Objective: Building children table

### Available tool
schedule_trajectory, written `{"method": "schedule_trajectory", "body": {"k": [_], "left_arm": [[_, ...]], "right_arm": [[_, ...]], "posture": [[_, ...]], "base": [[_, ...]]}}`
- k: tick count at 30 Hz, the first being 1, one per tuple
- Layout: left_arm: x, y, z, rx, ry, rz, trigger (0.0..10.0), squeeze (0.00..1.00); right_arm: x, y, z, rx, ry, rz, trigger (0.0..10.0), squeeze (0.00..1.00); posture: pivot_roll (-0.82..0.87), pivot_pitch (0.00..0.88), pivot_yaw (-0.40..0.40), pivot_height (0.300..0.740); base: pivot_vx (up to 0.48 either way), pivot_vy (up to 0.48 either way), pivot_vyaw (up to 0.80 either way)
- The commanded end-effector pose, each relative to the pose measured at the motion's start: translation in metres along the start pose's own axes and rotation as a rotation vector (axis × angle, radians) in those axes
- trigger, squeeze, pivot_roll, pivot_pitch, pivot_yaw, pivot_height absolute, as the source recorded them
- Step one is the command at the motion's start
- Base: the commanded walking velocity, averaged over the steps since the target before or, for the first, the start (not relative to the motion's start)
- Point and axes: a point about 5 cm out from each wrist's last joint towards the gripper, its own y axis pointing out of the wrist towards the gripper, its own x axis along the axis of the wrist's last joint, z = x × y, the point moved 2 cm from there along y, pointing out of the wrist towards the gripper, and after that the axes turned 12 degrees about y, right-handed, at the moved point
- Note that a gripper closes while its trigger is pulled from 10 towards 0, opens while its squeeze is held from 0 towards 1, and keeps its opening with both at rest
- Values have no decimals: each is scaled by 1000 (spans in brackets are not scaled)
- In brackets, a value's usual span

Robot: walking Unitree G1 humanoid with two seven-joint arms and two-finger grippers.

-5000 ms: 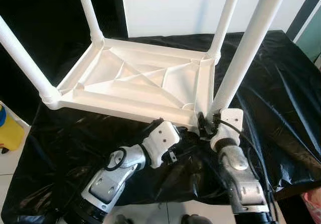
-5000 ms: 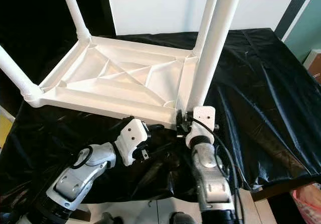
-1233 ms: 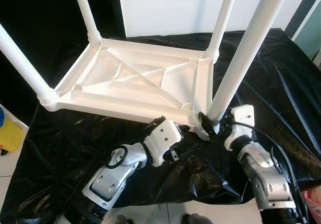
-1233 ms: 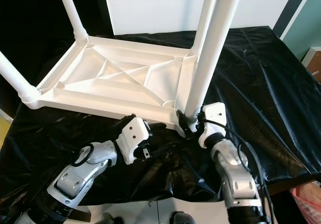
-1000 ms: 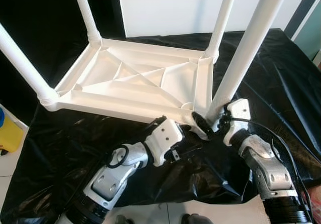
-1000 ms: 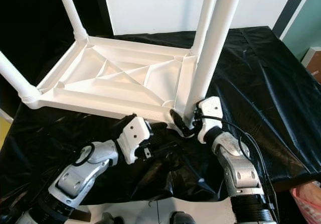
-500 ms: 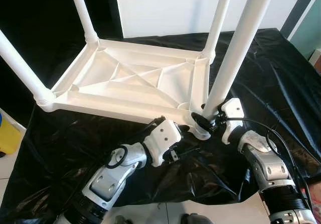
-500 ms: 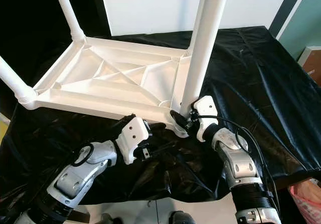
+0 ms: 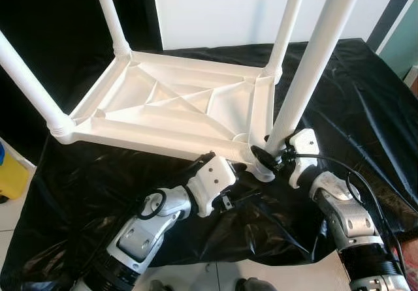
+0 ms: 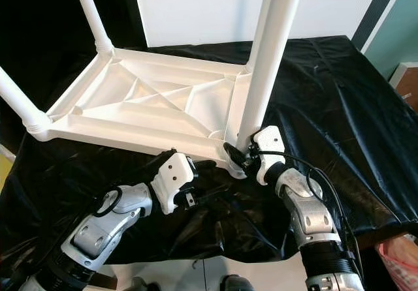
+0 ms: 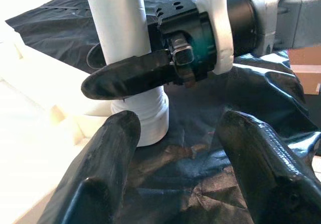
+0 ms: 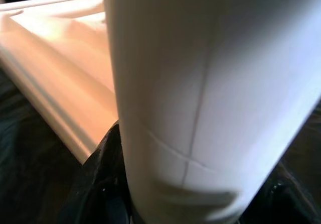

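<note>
Ribbed white plastic table (image 9: 176, 111) upturned on crinkled black sheet (image 9: 353, 102); right gripper (image 9: 269, 158) clasps smooth round leg (image 9: 307, 76), top cropped; left gripper (image 11: 175, 148) spread wide.

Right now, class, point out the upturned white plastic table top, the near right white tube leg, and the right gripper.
white plastic table top (image 9: 176, 108), left eye view, ribbed underside.
white tube leg (image 9: 307, 69), left eye view, mid shaft.
right gripper (image 9: 266, 156), left eye view, fingers at leg base.

Our right claw (image 9: 266, 156) is closed around the base of the near leg (image 9: 307, 69), so that corner is blocked. Our left claw (image 11: 178, 148) hangs open just beside it, with bare black sheet (image 9: 261, 219) between. Three other legs fence the upturned tabletop (image 9: 176, 108).
</note>
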Motion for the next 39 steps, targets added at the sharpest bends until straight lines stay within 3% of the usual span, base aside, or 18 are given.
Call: {"method": "schedule_trajectory", "body": {"k": [1,8,13,15,19,23,33,34,37,38,39], "left_arm": [[-2,1,-3,-26,7,2,10000,0],[-2,2,-4,-30,11,-1,10000,0],[-2,2,-5,-33,11,-1,10000,0],[-2,2,-5,-34,10,-2,10000,0],[-1,3,-5,-31,10,-3,10000,0],[-1,3,-5,-30,10,-3,10000,0],[-1,3,-6,-34,10,-4,10000,0],[-1,3,-6,-33,8,-4,10000,0],[-1,3,-6,-33,8,-4,10000,0],[-1,2,-7,-32,6,-3,10000,0],[-1,2,-7,-32,6,-3,10000,0]], "right_arm": [[-15,-8,-7,-98,-2,61,10000,0],[-19,-14,-5,-290,57,39,10000,0],[-21,-17,-4,-361,71,35,10000,0],[-23,-19,8,-484,106,9,10000,0],[-24,-19,19,-568,137,-9,10000,0],[-23,-17,26,-584,145,-8,10000,0],[-20,-19,26,-601,147,-17,10000,0],[-19,-19,27,-596,153,-27,10000,918],[-19,-19,27,-596,153,-27,10000,918],[-17,-19,27,-589,156,-35,10000,1000],[-17,-19,27,-589,156,-35,10000,1000]], "posture": [[-132,100,3,740],[-141,95,-1,740],[-141,94,-1,740],[-138,96,-4,740],[-135,95,-6,740],[-135,95,-6,740],[-133,99,-8,740],[-132,102,-10,740],[-132,102,-10,740],[-132,102,-10,740],[-132,102,-10,740]], "base": [[0,0,0],[0,0,0],[0,0,0],[0,0,0],[0,0,0],[0,0,0],[0,0,0],[0,0,0],[0,0,0],[0,0,0],[0,0,0]]}}
